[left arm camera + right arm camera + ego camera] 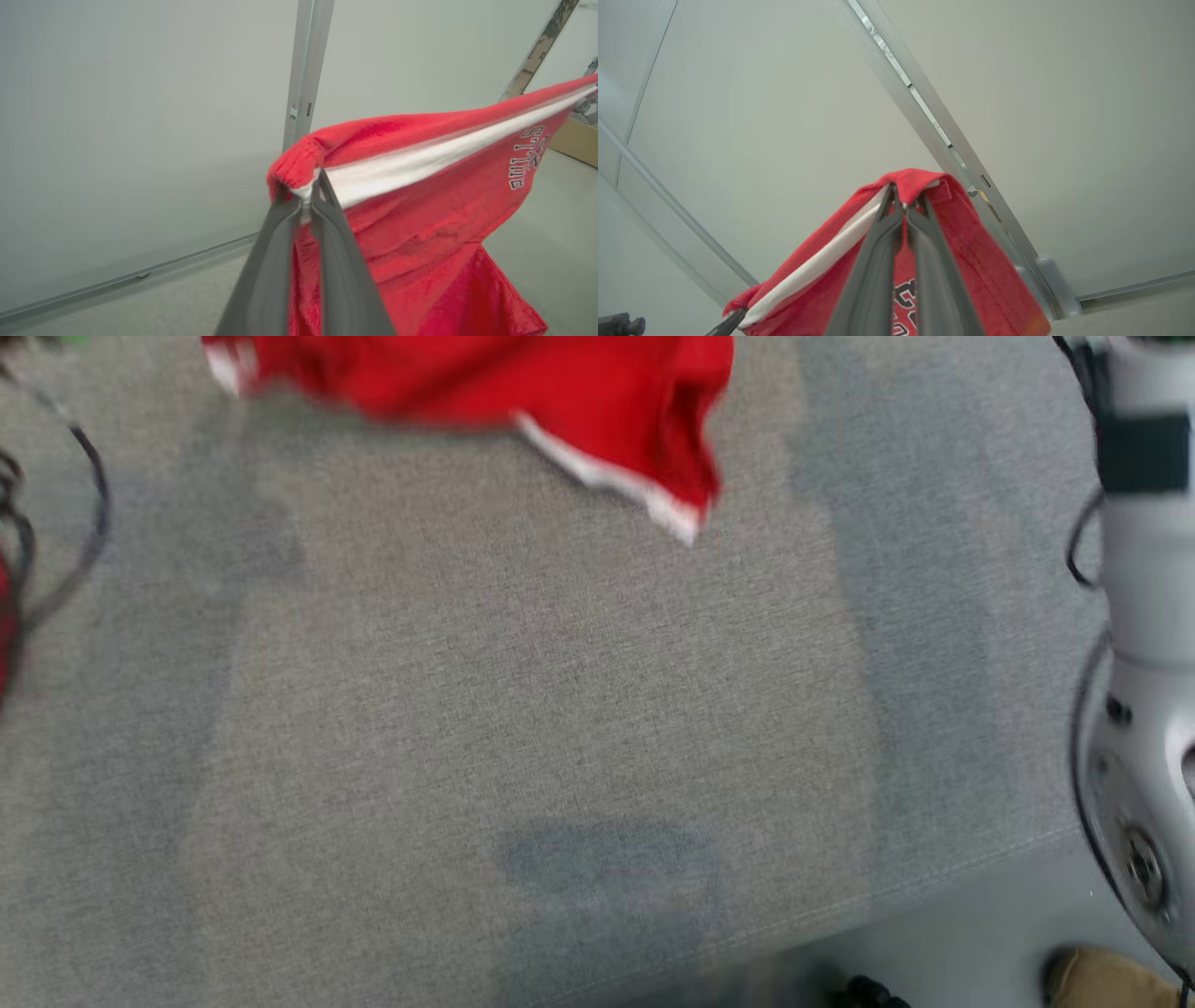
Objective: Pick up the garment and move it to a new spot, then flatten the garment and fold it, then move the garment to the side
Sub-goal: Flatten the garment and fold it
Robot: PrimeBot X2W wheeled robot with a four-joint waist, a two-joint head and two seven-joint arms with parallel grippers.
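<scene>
The garment is red with white trim and hangs in the air over the far part of the grey surface, its lower hem dangling. In the left wrist view my left gripper is shut on a bunched corner of the garment, which stretches taut to the right and shows printed lettering. My right gripper is shut on the opposite corner of the garment. The white band runs down-left from there toward the other gripper's dark tip.
My pale right forearm with its cables stands along the right edge of the head view. Dark cables loop at the left edge. A tan object lies on the floor beyond the surface's front right edge. Pale wall panels stand behind.
</scene>
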